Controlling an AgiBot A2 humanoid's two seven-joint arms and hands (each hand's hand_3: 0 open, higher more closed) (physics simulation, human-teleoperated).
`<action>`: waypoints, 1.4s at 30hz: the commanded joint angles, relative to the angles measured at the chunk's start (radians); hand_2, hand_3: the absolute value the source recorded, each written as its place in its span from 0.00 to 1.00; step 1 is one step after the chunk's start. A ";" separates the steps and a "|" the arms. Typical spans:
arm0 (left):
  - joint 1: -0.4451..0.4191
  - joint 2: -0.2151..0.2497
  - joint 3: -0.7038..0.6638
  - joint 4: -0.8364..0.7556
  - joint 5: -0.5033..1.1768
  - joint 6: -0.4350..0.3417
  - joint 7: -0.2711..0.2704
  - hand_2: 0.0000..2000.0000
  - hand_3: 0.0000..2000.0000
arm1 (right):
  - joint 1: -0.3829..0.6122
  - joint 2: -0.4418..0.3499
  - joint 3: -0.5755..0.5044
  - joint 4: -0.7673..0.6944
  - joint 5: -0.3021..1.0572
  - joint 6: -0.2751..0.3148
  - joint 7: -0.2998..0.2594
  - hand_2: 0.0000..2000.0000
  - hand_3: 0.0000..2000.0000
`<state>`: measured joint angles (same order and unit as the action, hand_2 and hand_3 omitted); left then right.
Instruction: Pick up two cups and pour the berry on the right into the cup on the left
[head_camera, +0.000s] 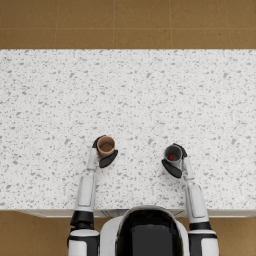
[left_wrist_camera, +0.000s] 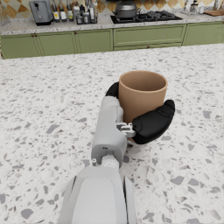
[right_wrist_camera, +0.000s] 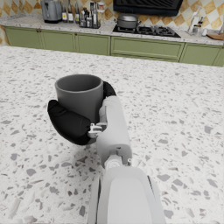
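While each robot hand grips one cup, two cups: left robot hand (head_camera: 102, 156) brown cup (head_camera: 106, 146), right robot hand (head_camera: 175, 164) grey cup (head_camera: 173, 153).

A tan cup (head_camera: 106, 146) is seen beside a grey cup (head_camera: 173, 153) with a red berry (head_camera: 171, 157) inside. The counter (head_camera: 150, 100) is speckled white and grey; green cabinets (left_wrist_camera: 94, 40) are seen behind.

speckled counter (head_camera: 130, 95) | green cabinets (left_wrist_camera: 94, 40) behind | stove with pot (left_wrist_camera: 125, 9) | toaster (left_wrist_camera: 41, 11) | bottles (right_wrist_camera: 81, 13)
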<state>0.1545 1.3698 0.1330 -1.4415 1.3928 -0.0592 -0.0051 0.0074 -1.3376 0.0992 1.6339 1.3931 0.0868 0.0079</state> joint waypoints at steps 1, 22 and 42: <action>0.028 0.012 0.035 -0.115 0.000 0.000 -0.001 1.00 0.64 | 0.161 -0.049 0.017 -0.013 0.000 0.000 0.000 1.00 0.64; 0.092 0.081 0.130 -0.144 0.173 0.010 0.000 1.00 0.64 | 0.615 -0.231 0.149 -0.149 0.506 0.011 -0.002 1.00 0.64; 0.092 0.106 0.109 -0.116 0.174 0.011 0.002 1.00 0.64 | 0.645 -0.185 0.260 -0.035 1.149 0.003 -0.001 1.00 0.64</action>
<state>0.2303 1.4714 0.2470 -1.5589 1.5667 -0.0479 -0.0036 0.6335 -1.5140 0.3610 1.5832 2.5739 0.0910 0.0073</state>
